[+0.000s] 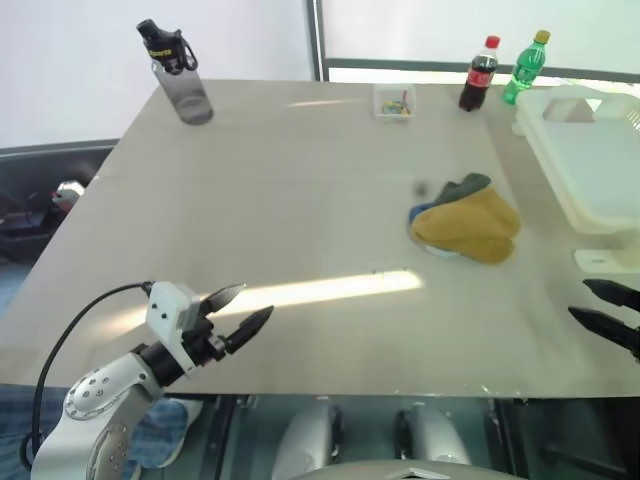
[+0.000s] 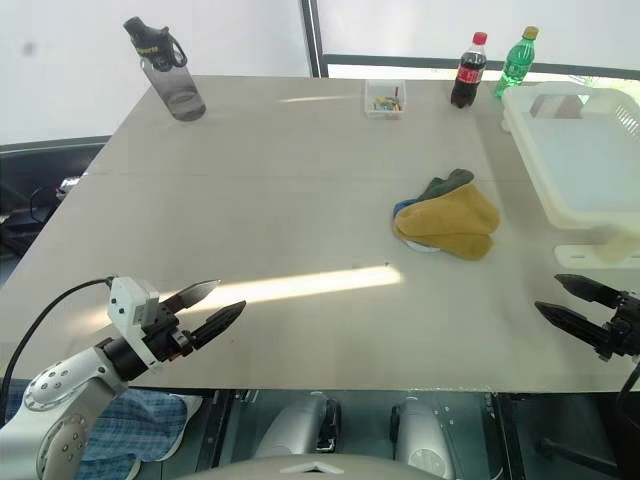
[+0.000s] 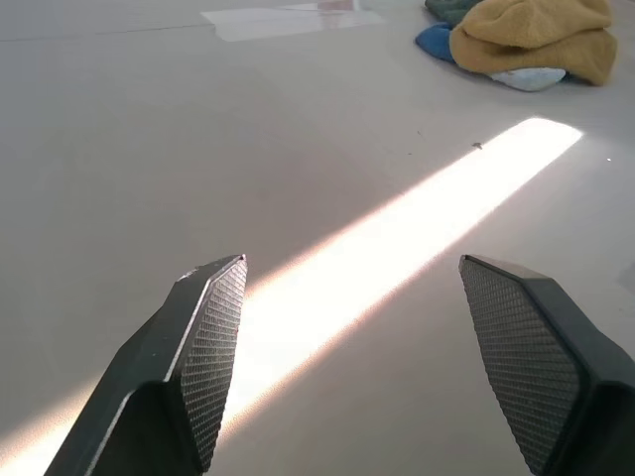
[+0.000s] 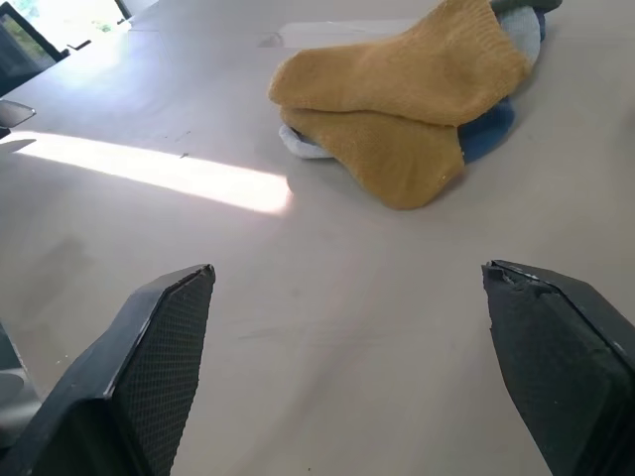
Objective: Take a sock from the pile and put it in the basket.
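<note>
On the table (image 1: 300, 200), near its right side: the pile (image 1: 465, 222) lies as a compact heap, well apart from both grippers.
Sock: the mustard-yellow sock (image 1: 470, 228) lies folded on top of the pile and covers most of it; nothing touches it.
Pile, other items: a blue sock (image 1: 421, 213) shows at the left edge, a dark grey-green sock (image 1: 463, 186) protrudes at the far edge, and a pale blue-white piece (image 4: 303, 144) shows under the near edge.
Basket: the off-white basket (image 2: 585, 165) stands at the right edge of the table, to the right of the pile, near it but not touching; its visible interior holds nothing.
Left gripper: the left gripper (image 1: 242, 309) hovers over the near left part of the table, jaws part open, nothing between them; it points toward the pile across a bright strip of sunlight (image 1: 330, 288).
Right gripper: the right gripper (image 2: 568, 303) hovers at the near right edge of the table, in front of the basket, jaws spread wide and holding nothing; it points toward the pile.
Far edge of table: a grey water bottle (image 1: 180, 75) with a black lid stands at the left; a small clear box (image 1: 394, 102) of coloured bits, a cola bottle (image 1: 479, 74) and a green bottle (image 1: 525, 67) stand to the right.
</note>
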`<act>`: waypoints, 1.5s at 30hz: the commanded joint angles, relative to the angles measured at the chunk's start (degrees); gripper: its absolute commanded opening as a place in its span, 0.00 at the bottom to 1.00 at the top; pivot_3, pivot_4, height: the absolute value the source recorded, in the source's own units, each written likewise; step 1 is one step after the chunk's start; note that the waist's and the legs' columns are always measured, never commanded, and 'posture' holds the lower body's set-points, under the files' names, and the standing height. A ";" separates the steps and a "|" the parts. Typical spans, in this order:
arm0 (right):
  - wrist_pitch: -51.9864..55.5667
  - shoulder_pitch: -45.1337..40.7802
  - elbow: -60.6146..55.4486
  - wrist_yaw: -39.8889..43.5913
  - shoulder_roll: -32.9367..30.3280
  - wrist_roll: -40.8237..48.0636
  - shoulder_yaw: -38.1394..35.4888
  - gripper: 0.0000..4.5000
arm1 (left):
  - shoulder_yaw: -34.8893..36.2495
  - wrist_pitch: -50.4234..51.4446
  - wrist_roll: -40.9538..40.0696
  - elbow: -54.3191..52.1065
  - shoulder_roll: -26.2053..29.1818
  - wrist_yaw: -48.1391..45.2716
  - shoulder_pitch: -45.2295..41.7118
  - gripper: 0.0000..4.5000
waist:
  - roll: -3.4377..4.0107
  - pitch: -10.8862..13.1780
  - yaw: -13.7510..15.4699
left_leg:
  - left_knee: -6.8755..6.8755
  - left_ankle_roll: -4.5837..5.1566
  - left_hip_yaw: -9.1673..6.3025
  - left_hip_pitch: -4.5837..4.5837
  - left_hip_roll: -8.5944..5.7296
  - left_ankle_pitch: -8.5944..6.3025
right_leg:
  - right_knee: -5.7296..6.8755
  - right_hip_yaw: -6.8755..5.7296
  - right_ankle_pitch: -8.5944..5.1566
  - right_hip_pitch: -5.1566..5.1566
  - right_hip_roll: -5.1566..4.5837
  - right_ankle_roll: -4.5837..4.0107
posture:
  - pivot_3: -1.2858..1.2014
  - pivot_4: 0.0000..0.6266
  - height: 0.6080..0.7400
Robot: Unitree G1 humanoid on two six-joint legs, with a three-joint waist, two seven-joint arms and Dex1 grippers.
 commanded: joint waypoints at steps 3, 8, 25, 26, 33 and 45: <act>-2.18 -2.31 -1.39 -0.25 -0.45 -0.49 -0.25 0.99 | 0.94 -4.07 2.01 -0.74 1.24 -1.45 1.74 0.81 | 0.03 0.02 -0.16 | 0.00 0.00 0.00 0.00 0.00 0.00 | -0.01 0.00 0.07 0.00 0.01 0.13 | 0.52 0.24 1.00; -2.28 -2.99 -1.84 -0.40 -0.18 -0.56 -0.13 0.99 | 0.96 -5.37 2.47 -0.32 0.90 -1.28 1.85 0.81 | 0.02 0.02 0.09 | 0.00 0.00 0.02 0.01 0.00 0.00 | -0.01 0.01 0.06 0.00 0.03 0.11 | 0.52 0.24 1.00; -1.79 -2.82 -3.59 -1.62 -0.01 -0.19 -0.39 0.99 | -0.02 -5.15 1.57 -0.31 1.02 -1.36 -0.42 0.81 | 0.02 0.02 0.02 | 0.01 0.00 0.02 0.00 0.00 0.01 | -0.02 0.01 0.10 0.01 0.06 0.18 | 0.52 0.24 1.00; -1.78 -2.68 -3.76 -1.64 0.04 -0.12 -0.48 0.99 | -0.07 -5.08 1.53 -0.34 0.99 -1.36 -0.56 0.81 | 0.02 0.02 0.01 | 0.01 0.00 0.03 0.00 0.00 0.01 | -0.02 0.01 0.10 0.01 0.06 0.18 | 0.52 0.24 1.00; -2.32 -1.98 -5.29 -1.91 0.95 0.12 -0.93 0.99 | -0.45 -4.72 1.53 -0.04 1.30 -1.66 -1.45 0.81 | 0.02 0.02 0.01 | 0.02 0.00 0.02 0.00 0.00 0.01 | 0.00 0.01 0.11 0.02 0.10 0.19 | 0.52 0.24 1.00; -2.90 -1.44 -6.26 -3.08 1.73 0.06 -1.30 0.99 | -2.05 -4.58 1.61 1.14 1.95 -2.25 -3.85 0.81 | 0.02 0.02 -0.01 | 0.06 0.00 0.03 0.03 0.00 0.02 | 0.10 0.01 0.11 0.02 0.15 0.19 | 0.52 0.24 1.00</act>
